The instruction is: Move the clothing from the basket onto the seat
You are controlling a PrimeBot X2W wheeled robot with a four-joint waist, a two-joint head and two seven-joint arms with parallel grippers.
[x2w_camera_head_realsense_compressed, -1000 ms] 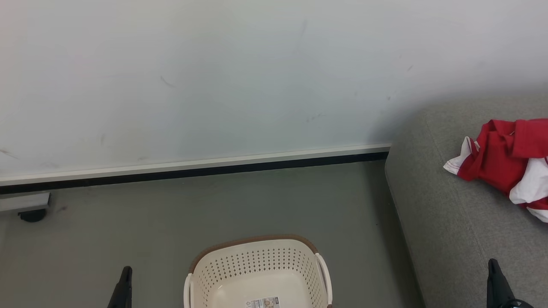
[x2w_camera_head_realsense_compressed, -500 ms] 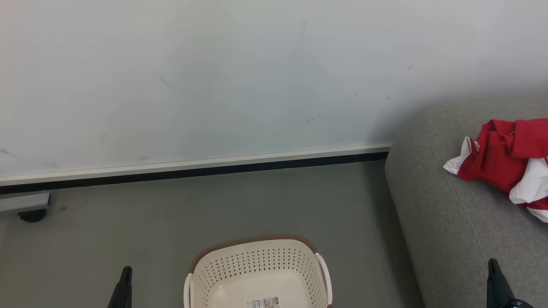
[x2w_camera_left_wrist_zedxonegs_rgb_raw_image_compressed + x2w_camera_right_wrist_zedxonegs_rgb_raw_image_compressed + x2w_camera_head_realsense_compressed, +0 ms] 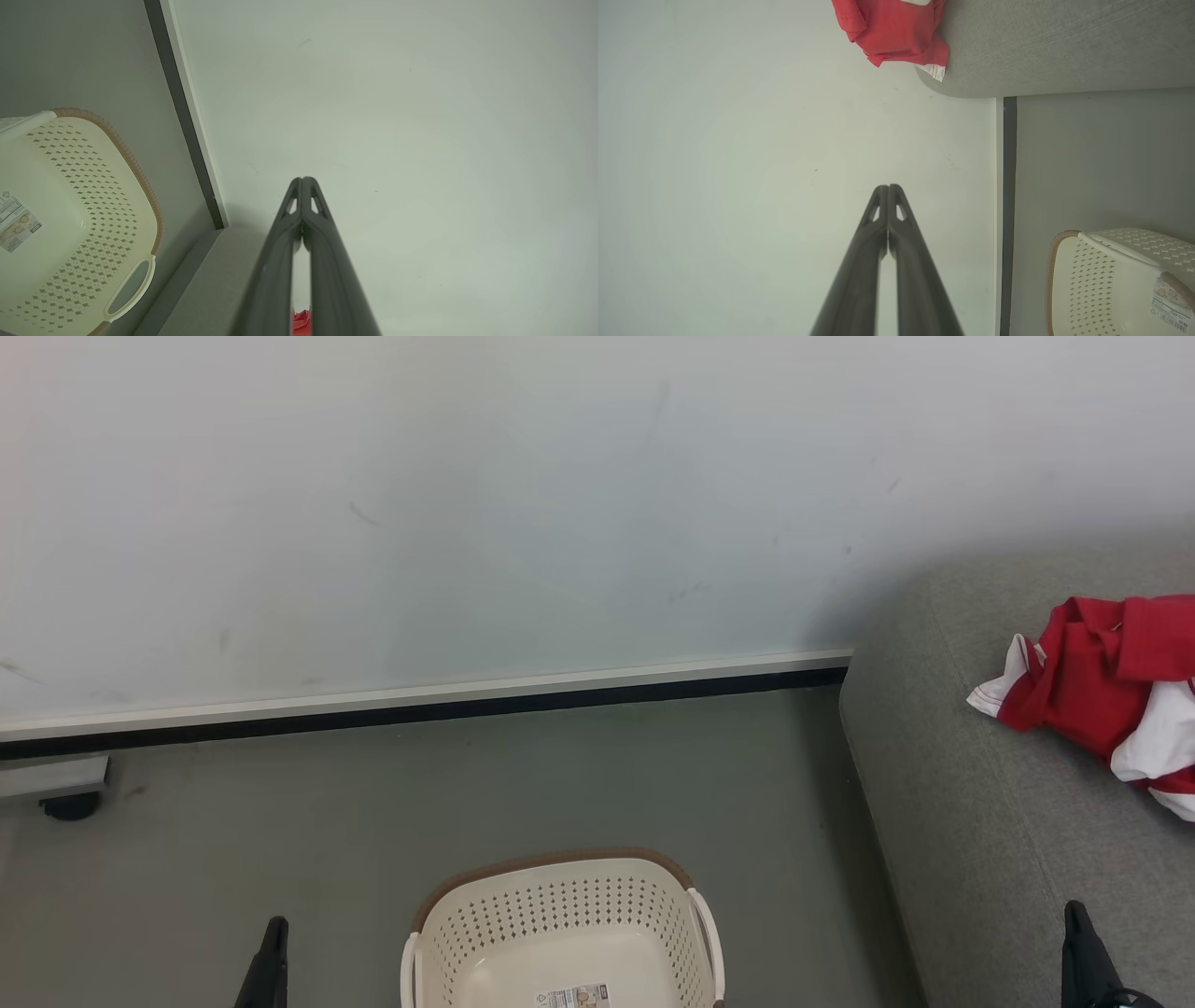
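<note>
Loosely, the clothing point(image 3: 1083, 681) lies on the seat point(image 3: 971, 859) (long axis slanting down-right); left gripper point(image 3: 302, 180), right gripper point(image 3: 888, 187) clenched.

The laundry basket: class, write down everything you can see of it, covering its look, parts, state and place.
The basket is cream-white and plastic-looking, with perforated walls, a brown rim and white side handles. It stands upright on the grey floor, left of the grey seat. Its visible inside is bare except for a paper label on the bottom. Nothing seen touches it but the floor.
</note>
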